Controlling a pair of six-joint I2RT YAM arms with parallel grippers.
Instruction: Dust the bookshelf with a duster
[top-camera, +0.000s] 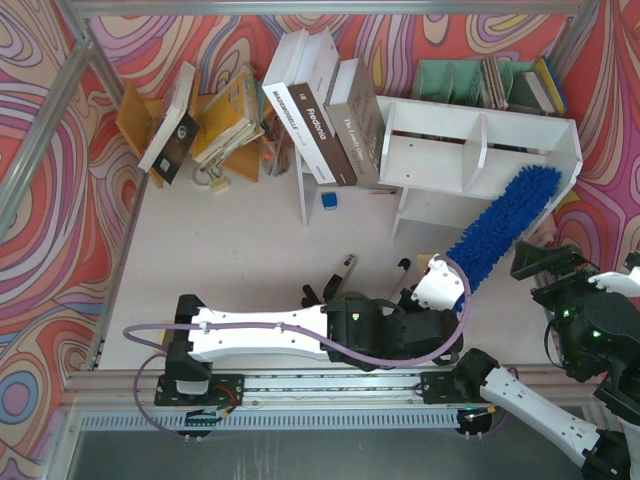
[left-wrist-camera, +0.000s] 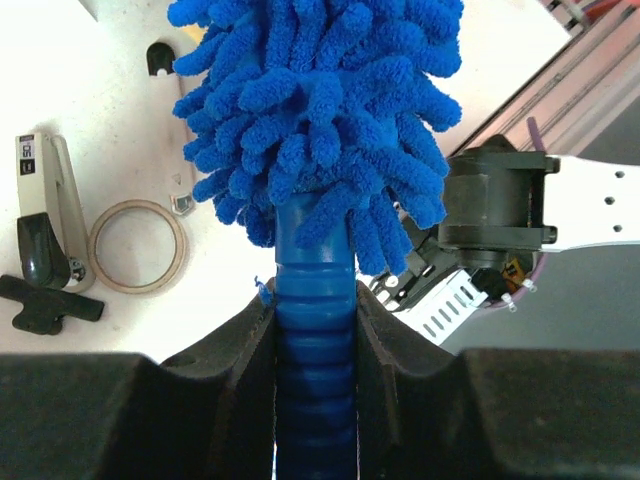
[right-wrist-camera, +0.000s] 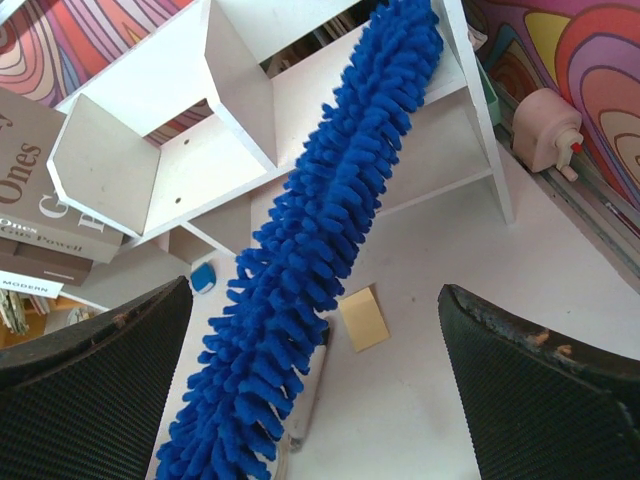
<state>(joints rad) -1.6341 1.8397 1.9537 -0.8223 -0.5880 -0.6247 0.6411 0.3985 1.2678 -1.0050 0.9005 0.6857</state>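
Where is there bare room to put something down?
The bare white table between the leaning books and the left arm is widest. Crowded: the back row, and beside the duster, where a tape roll and small tools lie.

A pale, evenly lit surface (top-camera: 250, 260) sits inside walls (top-camera: 40, 200) printed with swirling red, orange and purple bands; aluminium rails (top-camera: 330, 384) line its near edge.
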